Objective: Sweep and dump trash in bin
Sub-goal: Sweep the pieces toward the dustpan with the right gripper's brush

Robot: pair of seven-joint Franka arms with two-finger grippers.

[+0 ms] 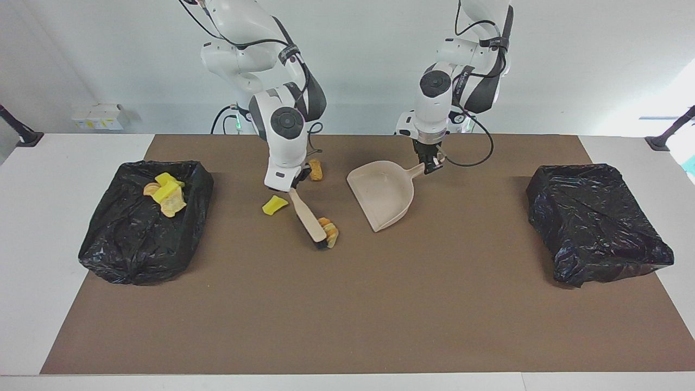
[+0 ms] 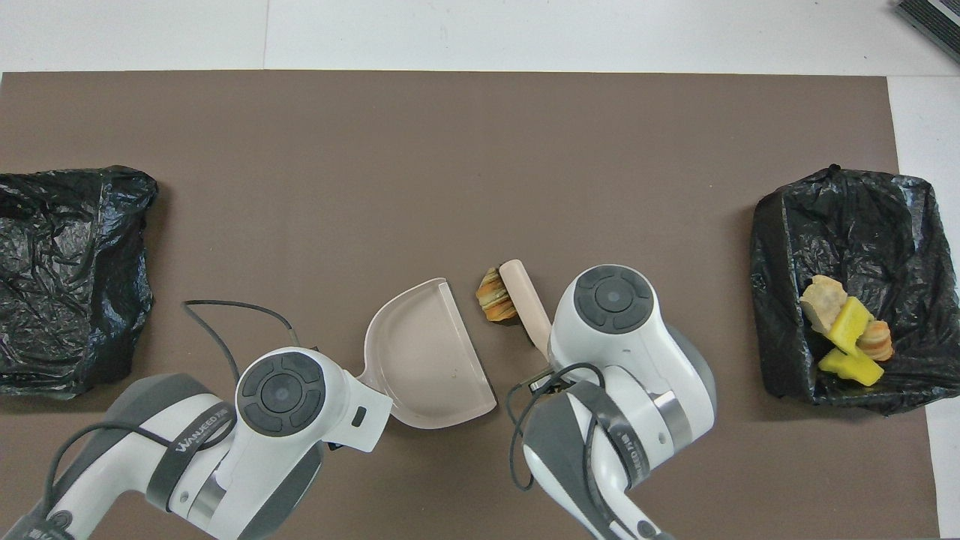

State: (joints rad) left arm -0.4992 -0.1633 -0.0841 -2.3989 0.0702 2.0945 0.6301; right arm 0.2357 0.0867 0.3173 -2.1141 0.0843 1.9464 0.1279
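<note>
- Two arms at work: left gripper (image 1: 430, 166), jaws clamped on the dustpan (image 1: 383, 193) handle; right gripper (image 1: 293, 184), jaws clamped on the brush (image 1: 309, 220).
- Croissant (image 1: 329, 231) touches the bristles, near the pan's mouth; yellow wedge (image 1: 275, 205) and cork roll (image 1: 315, 169) lie loose on the desk.
- Step: sweeping. Next: likely push the croissant into the pan.

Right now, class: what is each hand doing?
Left hand: shut on the dustpan handle.
Right hand: shut on the brush handle.

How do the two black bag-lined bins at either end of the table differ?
The bin at the right arm's end holds yellow wedges and pastries; the bin at the left arm's end shows no trash. The first one's mouth gapes open; the second's liner looks crumpled over. Both are black plastic on the brown mat.
</note>
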